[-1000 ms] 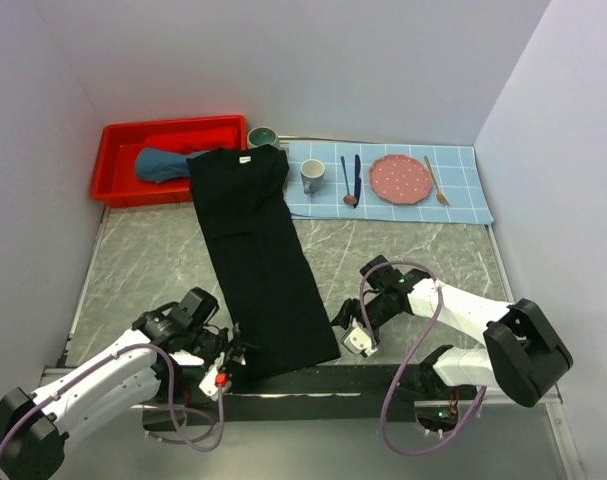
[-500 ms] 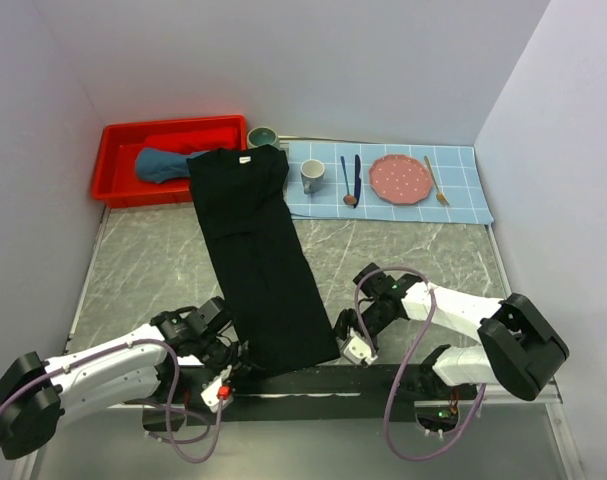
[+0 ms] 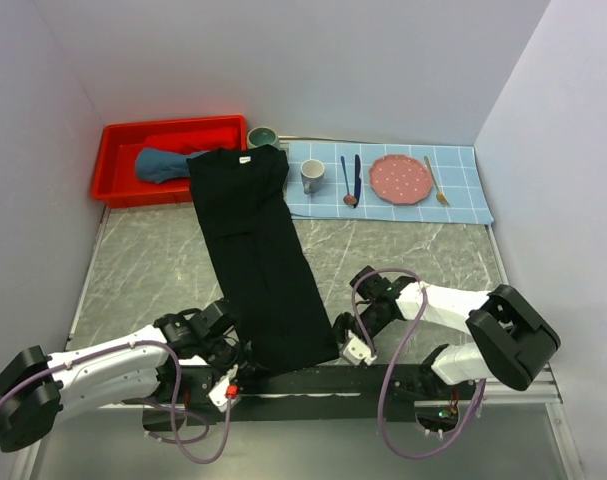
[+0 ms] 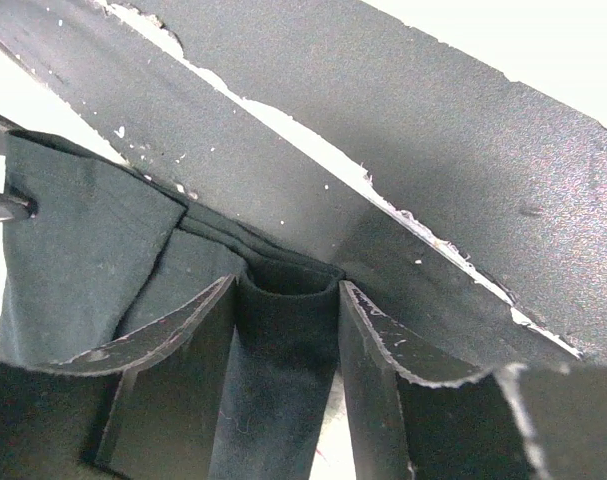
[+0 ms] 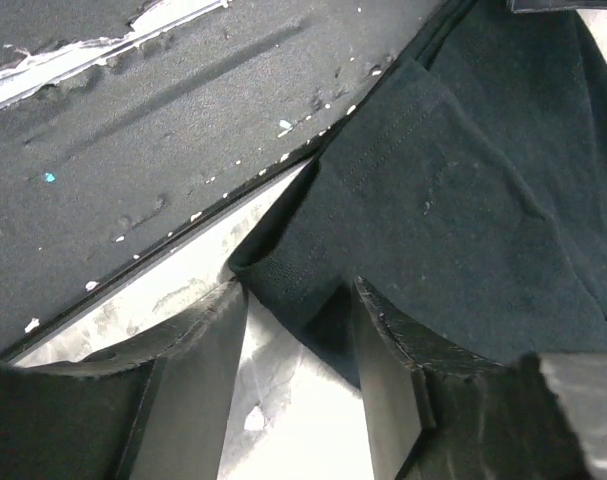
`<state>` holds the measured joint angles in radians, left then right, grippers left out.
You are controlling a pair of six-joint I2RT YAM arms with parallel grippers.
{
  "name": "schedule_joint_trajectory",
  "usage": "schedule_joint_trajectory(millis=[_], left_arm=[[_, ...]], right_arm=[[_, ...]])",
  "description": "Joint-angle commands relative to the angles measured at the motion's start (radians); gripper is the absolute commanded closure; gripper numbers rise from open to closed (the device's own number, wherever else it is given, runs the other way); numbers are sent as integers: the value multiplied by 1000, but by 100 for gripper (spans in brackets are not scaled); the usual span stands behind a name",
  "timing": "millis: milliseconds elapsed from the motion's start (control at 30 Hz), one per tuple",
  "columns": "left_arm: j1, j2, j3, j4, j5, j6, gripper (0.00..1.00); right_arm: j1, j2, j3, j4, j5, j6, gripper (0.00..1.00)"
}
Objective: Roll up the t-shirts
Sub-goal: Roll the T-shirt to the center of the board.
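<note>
The black t-shirt point(image 3: 258, 260) lies folded into a long strip, running from the red bin down to the table's near edge. My left gripper point(image 3: 233, 352) is at its bottom left corner. In the left wrist view the gripper point(image 4: 288, 285) is open, and a fold of the shirt's hem point(image 4: 283, 330) fills the gap between the fingers. My right gripper point(image 3: 341, 328) is at the bottom right corner. It point(image 5: 298, 290) is open too, with the hem corner point(image 5: 303, 275) poking in between the fingers. The teal-blue t-shirt point(image 3: 163, 163) lies bunched in the red bin point(image 3: 118, 135).
A light-blue checked placemat point(image 3: 463, 185) at the back right carries a mug point(image 3: 312, 175), a spoon point(image 3: 347, 180), a pink plate point(image 3: 398, 179) and a fork point(image 3: 436, 182). A small bowl point(image 3: 262, 135) stands behind the shirt's collar. A black strip point(image 3: 313, 378) runs along the near edge.
Both arms have closed in on the shirt's bottom hem. The left gripper slid right and down to its left corner. The right gripper moved slightly down to its right corner.
</note>
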<state>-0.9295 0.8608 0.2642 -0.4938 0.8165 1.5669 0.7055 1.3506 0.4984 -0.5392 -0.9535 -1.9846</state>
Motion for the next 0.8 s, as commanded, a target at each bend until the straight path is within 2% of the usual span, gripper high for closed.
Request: schedule_joint_trajectory(millis=[0, 100, 300, 333, 433, 533, 633, 733, 767], left_arm=[[-6, -9, 1, 11, 6, -19, 51], [-9, 6, 17, 6, 3, -25, 55], [-34, 4, 44, -40, -8, -31, 66], [-41, -5, 49, -40, -11, -41, 67], [-72, -28, 70, -52, -34, -102, 69], [-110, -23, 104, -72, -57, -188, 70], [-138, 1, 136, -25, -85, -306, 73], [-172, 61, 191, 33, -108, -461, 83], [-180, 79, 211, 37, -118, -532, 97]], right_arm=[[12, 25, -17, -19, 59, -279, 48], [14, 24, -27, -28, 68, -293, 51], [32, 42, -31, -21, 84, -232, 71], [35, 44, -26, -21, 85, -212, 78], [35, 29, -3, -57, 84, -163, 85], [35, -31, 0, -103, 67, -108, 87], [37, -82, 19, -134, 39, -4, 88], [34, -103, 49, -131, 35, 148, 89], [34, -116, 64, -125, 32, 197, 89]])
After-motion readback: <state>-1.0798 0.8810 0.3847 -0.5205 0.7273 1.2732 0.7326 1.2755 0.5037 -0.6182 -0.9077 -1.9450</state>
